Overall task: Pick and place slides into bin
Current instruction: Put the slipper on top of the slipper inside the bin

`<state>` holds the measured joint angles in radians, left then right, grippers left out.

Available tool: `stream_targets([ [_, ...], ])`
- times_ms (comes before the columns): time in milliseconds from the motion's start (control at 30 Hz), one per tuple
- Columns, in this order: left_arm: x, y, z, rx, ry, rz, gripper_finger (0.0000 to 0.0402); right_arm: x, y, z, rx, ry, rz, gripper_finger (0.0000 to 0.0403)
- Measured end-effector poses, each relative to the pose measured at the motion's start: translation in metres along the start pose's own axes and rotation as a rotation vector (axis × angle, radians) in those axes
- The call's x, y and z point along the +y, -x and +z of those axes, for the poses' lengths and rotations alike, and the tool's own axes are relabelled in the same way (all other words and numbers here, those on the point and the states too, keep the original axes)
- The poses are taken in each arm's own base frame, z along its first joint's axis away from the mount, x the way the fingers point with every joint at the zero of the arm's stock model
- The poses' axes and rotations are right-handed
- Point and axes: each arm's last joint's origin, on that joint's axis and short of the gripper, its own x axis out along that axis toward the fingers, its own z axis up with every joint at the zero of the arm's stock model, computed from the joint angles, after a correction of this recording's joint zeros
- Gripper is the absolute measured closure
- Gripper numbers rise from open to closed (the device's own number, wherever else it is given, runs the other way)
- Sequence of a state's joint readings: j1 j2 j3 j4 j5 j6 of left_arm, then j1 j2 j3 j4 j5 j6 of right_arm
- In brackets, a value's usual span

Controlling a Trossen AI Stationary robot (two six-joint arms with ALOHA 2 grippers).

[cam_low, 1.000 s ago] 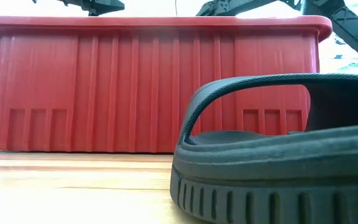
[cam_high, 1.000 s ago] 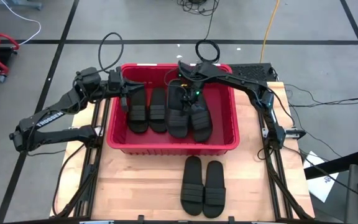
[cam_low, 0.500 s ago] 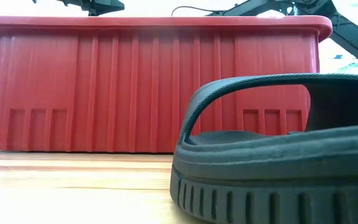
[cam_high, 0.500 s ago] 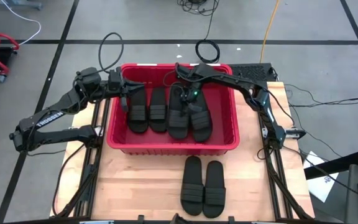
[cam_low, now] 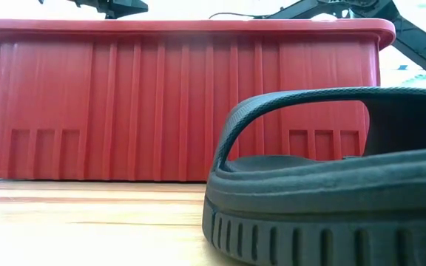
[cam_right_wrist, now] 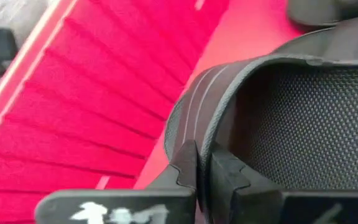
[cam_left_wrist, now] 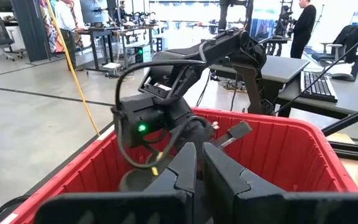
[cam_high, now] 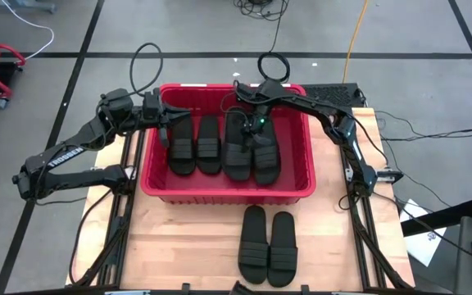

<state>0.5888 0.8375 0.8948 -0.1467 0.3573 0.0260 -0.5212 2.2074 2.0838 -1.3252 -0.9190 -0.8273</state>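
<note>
Two slides (cam_high: 268,246) lie on the table (cam_high: 179,246); right gripper (cam_right_wrist: 202,163), inside the bin (cam_high: 158,190), pinches a slide's strap (cam_right_wrist: 210,93); left gripper (cam_left_wrist: 199,158) hovers clenched, empty.

Even bright overhead light, soft faint shadows, low view backlit with blown-out background, near slide (cam_low: 331,185) blurred, right wrist close-up soft, red bin (cam_right_wrist: 92,99) oversaturated

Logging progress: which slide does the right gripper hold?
The third slide from the left in the bin; the right gripper pinches its strap edge.
</note>
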Motion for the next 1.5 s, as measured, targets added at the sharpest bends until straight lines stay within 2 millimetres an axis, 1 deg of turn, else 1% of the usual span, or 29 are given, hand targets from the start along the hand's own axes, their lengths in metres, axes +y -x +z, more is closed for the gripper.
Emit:
stream_targets([
  [167,0.0,0.0,0.0,0.0,0.001,0.0,0.0378,0.004,-0.005,0.002,0.013,-0.023,0.015,0.04],
  [433,0.0,0.0,0.0,0.0,0.003,0.0,0.0378,-0.004,0.003,-0.001,0.001,-0.052,-0.034,0.04],
  [567,0.0,0.0,0.0,0.0,0.005,0.0,0.0378,-0.008,0.007,-0.001,-0.013,-0.039,-0.057,0.04],
  [767,0.0,0.0,-0.001,0.011,0.002,0.0,0.0378,-0.01,0.005,0.001,-0.001,0.001,-0.091,0.0385],
  [1067,0.0,0.0,-0.002,0.022,-0.013,0.0,0.0378,-0.011,0.005,0.002,-0.005,0.018,-0.102,0.0375],
  [1167,0.0,0.0,-0.002,0.022,-0.013,0.0,0.0378,-0.011,0.005,0.002,0.006,0.017,-0.112,0.036],
  [1400,0.0,0.0,-0.002,0.021,-0.013,0.0,0.0378,-0.012,0.004,0.003,0.023,-0.009,-0.153,0.0293],
  [1500,0.0,0.0,-0.002,0.021,-0.014,0.0,0.0378,-0.013,0.004,0.004,0.024,-0.022,-0.165,0.0272],
])
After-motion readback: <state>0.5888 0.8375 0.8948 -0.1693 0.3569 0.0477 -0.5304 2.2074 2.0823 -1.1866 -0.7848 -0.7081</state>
